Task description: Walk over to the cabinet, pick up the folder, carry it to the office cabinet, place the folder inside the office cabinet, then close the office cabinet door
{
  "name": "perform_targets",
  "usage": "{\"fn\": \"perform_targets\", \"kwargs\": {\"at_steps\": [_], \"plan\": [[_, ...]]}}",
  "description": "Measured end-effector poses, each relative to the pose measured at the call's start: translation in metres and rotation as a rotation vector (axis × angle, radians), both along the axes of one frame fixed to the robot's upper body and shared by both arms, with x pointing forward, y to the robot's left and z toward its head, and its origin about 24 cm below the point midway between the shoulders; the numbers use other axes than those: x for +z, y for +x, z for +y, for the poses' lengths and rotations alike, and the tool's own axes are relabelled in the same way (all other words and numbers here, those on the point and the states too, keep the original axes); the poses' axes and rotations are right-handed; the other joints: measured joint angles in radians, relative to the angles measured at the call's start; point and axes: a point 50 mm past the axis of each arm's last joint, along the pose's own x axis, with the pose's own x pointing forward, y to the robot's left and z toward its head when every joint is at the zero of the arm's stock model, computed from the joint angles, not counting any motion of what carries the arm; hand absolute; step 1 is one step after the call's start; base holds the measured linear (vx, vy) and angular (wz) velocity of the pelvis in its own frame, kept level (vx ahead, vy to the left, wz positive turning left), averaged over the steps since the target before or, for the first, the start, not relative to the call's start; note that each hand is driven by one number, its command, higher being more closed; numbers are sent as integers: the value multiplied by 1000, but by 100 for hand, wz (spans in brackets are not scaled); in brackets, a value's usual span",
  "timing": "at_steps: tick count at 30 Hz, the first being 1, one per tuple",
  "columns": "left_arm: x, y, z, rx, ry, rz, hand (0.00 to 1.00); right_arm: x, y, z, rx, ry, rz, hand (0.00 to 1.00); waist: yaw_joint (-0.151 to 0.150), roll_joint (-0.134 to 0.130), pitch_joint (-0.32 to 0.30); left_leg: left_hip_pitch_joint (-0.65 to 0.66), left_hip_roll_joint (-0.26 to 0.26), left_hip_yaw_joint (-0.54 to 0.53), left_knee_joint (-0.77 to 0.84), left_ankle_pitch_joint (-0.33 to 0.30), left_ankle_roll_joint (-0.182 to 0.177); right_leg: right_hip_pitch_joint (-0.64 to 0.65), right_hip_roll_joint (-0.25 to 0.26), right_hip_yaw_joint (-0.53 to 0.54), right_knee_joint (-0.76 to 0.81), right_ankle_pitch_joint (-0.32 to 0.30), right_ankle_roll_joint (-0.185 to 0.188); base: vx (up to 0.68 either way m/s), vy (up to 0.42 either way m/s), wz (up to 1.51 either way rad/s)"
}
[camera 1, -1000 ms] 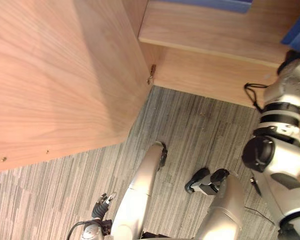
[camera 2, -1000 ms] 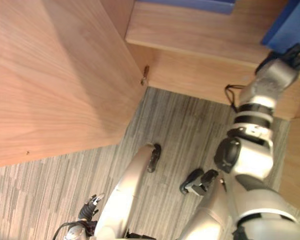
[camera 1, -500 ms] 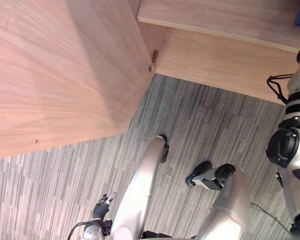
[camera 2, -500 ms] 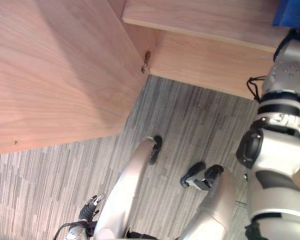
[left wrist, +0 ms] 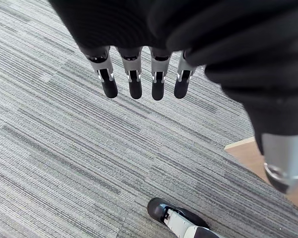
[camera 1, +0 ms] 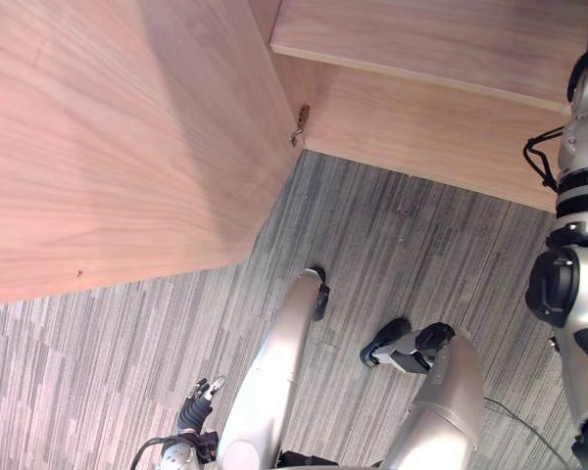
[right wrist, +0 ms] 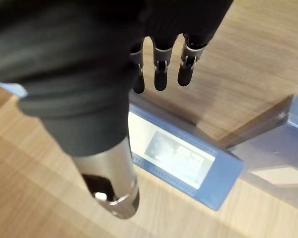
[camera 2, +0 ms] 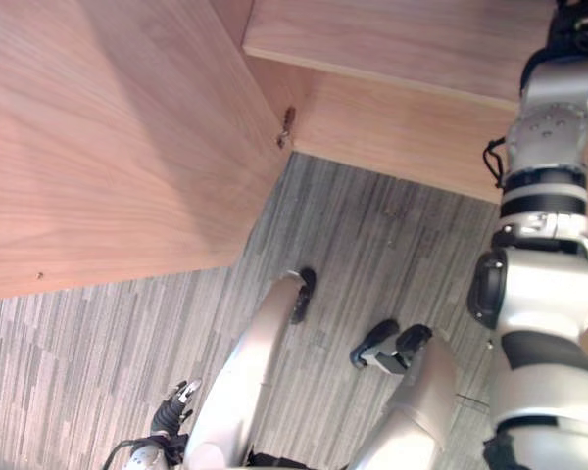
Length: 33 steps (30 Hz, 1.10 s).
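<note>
I'm looking down on grey striped carpet (camera 1: 412, 235). To my left a broad pale-wood cabinet door (camera 1: 108, 147) stands open, a metal hinge (camera 1: 299, 123) at its inner edge, beside a wooden shelf (camera 1: 421, 39) above the carpet.

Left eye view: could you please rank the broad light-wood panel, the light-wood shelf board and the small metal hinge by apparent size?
1. broad light-wood panel, by far the largest
2. light-wood shelf board, partly cut off by the frame
3. small metal hinge, tiny
</note>
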Motion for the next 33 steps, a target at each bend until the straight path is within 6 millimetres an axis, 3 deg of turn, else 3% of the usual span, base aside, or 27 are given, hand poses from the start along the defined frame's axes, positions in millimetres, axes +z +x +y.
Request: {"fn": "perform_targets", "kwargs": {"at_steps": [3,9,13,24,28,33], "plan": [[3,-2,-1,-12,-18,-19,0,-3,3,-1,-31,-171,91,0,-1,0,0,2,7,4,0,1,1,5,3,-4,-5,0,0,56,-19,-2],[14,-6,-2,-71,-42,-70,0,-26,14,-3,-120,-694,410,0,-4,0,10,15,23,9,-2,-2,4,20,14,-6,-12,0,0,21,-11,-2],[16,-8,-3,-116,-63,-78,0,-41,10,-21,-214,-988,569,0,-2,0,10,18,33,14,-3,-2,4,21,18,-6,-14,1,-1,24,-19,-4],[26,-14,-9,-166,-87,-112,0,-71,9,-35,-208,-1059,712,0,-3,0,-4,91,62,21,-58,2,2,86,51,-16,-84,26,-12,19,-14,-7],[30,-17,-12,-179,-101,-121,0,-76,8,-38,-271,-1185,792,0,-3,0,-18,125,66,28,-83,5,4,116,54,-21,-109,30,-9,0,0,0],[30,-24,-15,-176,-132,-111,0,-95,7,-41,-348,-1435,932,0,-6,-1,-68,169,73,33,-131,13,4,158,67,-29,-162,47,-6,5,10,-3]]}}
